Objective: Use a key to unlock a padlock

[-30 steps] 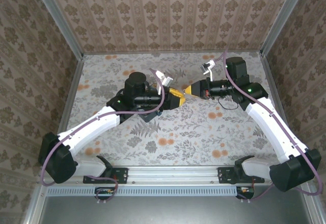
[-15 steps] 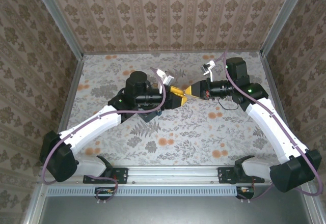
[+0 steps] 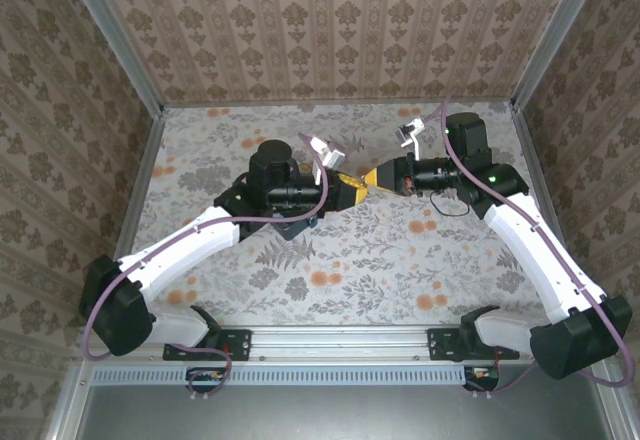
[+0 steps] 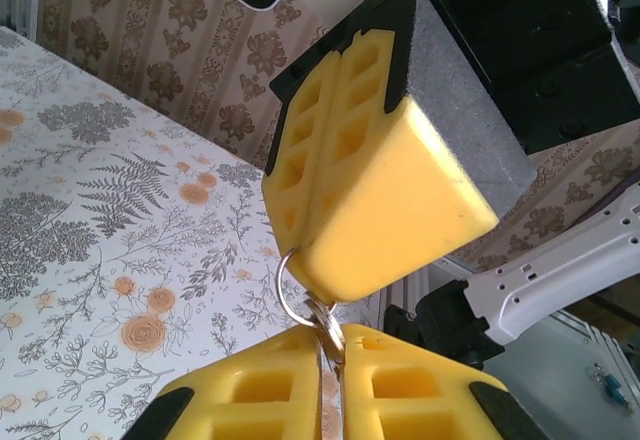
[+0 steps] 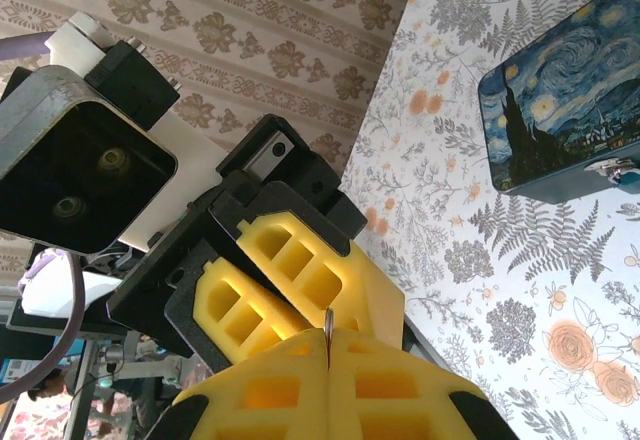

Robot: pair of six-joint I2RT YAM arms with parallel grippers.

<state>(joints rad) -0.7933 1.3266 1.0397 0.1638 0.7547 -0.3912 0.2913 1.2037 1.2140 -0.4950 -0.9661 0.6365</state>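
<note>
The padlock (image 5: pixel 613 166) sits against the side wall of the painted box (image 5: pixel 555 80), at the right margin of the right wrist view, well apart from both grippers. Its long axis appears to run along the box's lower edge. It is too small to tell which way the shackle points. The box rests flat on the floral table (image 3: pixel 400 260). In the top view, the left gripper (image 3: pixel 352 189) and the right gripper (image 3: pixel 372 180) meet tip to tip above the table's middle, on a line rising toward the right. The left wrist view resolves the key set (image 4: pixel 326 326). A wire ring loops out from under the tip of the right gripper (image 4: pixel 335 260), and a flat metal piece enters the seam of the left gripper (image 4: pixel 330 345), whose pads are still closing on it. In the right wrist view, the right gripper (image 5: pixel 327 345) is clenched on a thin metal edge of the key set (image 5: pixel 327 322). This edge stands upright from the seam and points at the left gripper (image 5: pixel 300 310).
</note>
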